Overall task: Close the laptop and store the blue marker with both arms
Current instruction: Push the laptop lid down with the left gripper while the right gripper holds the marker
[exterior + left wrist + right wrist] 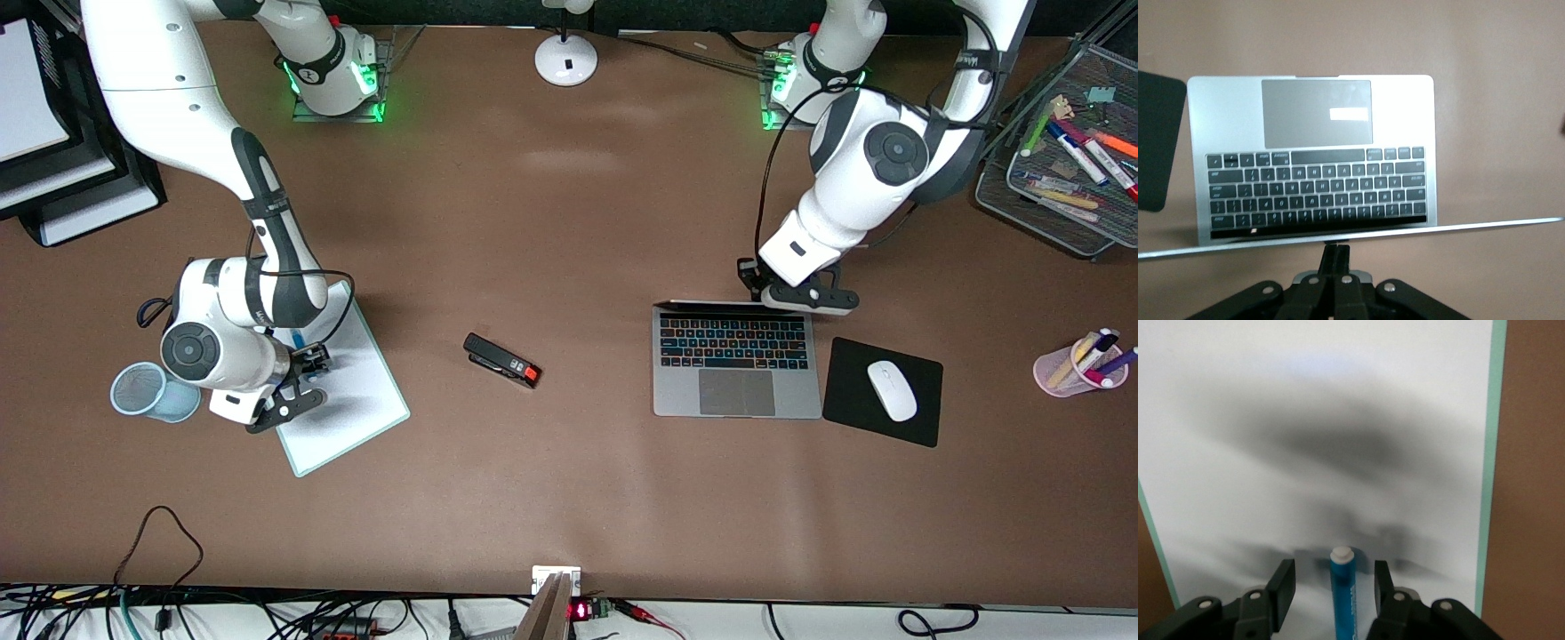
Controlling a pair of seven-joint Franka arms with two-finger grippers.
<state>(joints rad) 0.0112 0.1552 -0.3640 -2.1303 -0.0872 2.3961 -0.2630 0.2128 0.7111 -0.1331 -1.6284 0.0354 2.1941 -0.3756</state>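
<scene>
Front view: the right gripper (307, 366) is low over the white board (356, 400) at the right arm's end of the worktop (551, 222), and a sliver of the blue marker (297, 339) shows on the board just beside it. A pale blue mesh cup (142, 391) stands upright beside the board, closer to the worktop's end. At the left arm's end, the laptop (736, 364) is open with its keys lit, and the left gripper (766, 289) sits at the top edge of its raised lid. A black stapler (502, 360) lies between the two arms; a white mouse (892, 389) on a dark mouse pad (853, 409) lies beside the laptop, with a pink pen cup (1071, 369) and a wire tray (1058, 213) towards that end.

Left wrist view: the left gripper's fingers (1335, 257) are pressed together, holding nothing, with their tips at the lid's thin edge. The keyboard deck is unobstructed, so folding the lid down looks possible from here.

Right wrist view: the marker (1342, 593) lies between the right gripper's fingers (1283, 583), its long axis running along the gap and its whitish cap pointing away from the wrist. The fingers are part open, with a small gap at each side, not visibly touching the barrel. The board under it is flat and bare, so a squeeze across the barrel seems all that is needed.
</scene>
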